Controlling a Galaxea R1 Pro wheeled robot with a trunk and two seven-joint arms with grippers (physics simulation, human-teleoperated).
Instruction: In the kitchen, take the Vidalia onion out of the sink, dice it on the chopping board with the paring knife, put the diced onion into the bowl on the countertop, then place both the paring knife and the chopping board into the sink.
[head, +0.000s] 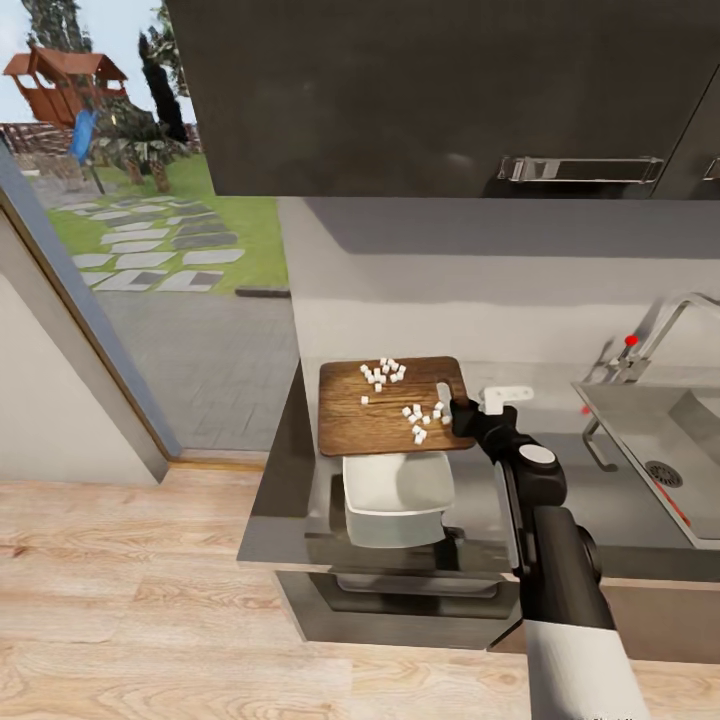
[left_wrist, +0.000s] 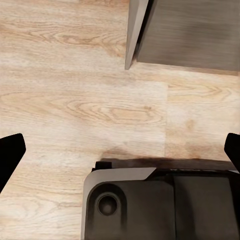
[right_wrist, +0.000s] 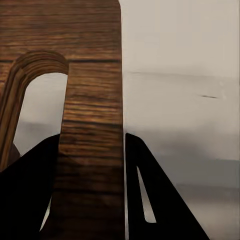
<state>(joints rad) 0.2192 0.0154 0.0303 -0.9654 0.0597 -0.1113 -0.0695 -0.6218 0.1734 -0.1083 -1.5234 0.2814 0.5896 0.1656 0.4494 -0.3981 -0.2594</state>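
The right gripper (right_wrist: 92, 190) is clamped on the chopping board (head: 392, 405) at its handle-slot edge, holding it above the bowl (head: 397, 497). Diced Vidalia onion (head: 418, 416) sits on the board, not yet tipped in. The left gripper (left_wrist: 120, 150) hangs spread over floor.

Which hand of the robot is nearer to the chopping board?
Right. The right hand grips the chopping board at its handle-slot edge; the left hand hangs open over the wooden floor, away from it.

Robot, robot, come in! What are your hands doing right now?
Right gripper clamped on chopping board edge. Onion dice on board, above bowl. Left gripper open over floor.
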